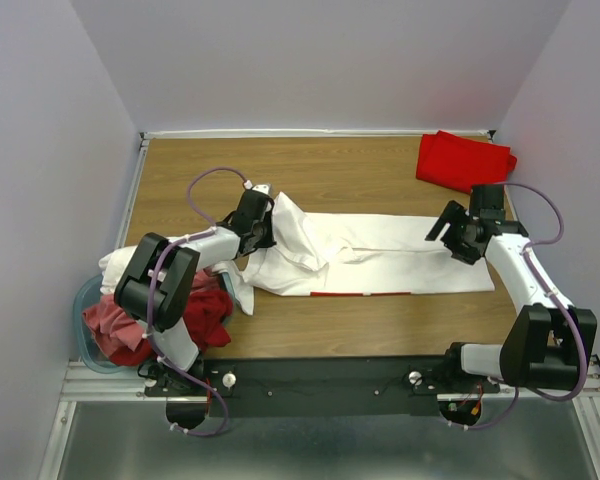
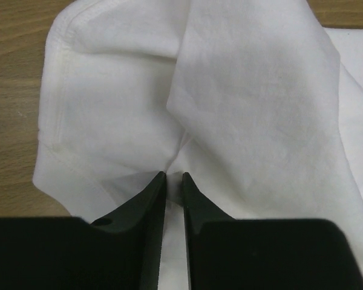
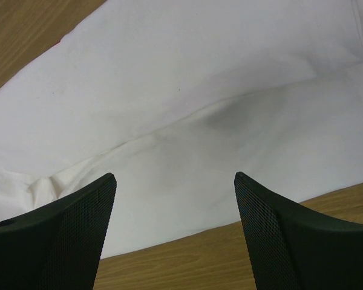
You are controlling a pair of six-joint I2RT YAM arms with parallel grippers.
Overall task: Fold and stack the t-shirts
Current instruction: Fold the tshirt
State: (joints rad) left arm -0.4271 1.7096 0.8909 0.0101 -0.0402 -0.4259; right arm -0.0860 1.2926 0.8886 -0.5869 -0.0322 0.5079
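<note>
A white t-shirt (image 1: 380, 255) lies folded into a long strip across the middle of the wooden table (image 1: 330, 340), with a thin red edge showing along its near side. My left gripper (image 1: 265, 232) is at the strip's left end. In the left wrist view its fingers (image 2: 174, 176) are pinched on a gathered fold of the white t-shirt (image 2: 248, 90). My right gripper (image 1: 448, 235) hovers open over the strip's right end. In the right wrist view its jaws (image 3: 175, 178) stand wide apart above the white cloth (image 3: 187, 90), holding nothing.
A folded bright red t-shirt (image 1: 462, 160) lies at the back right corner. At the near left a pale blue tub (image 1: 83, 335) holds pink cloth (image 1: 110, 320), with red cloth (image 1: 208, 312) and white cloth (image 1: 115, 265) spilling beside it. Walls enclose the table on three sides.
</note>
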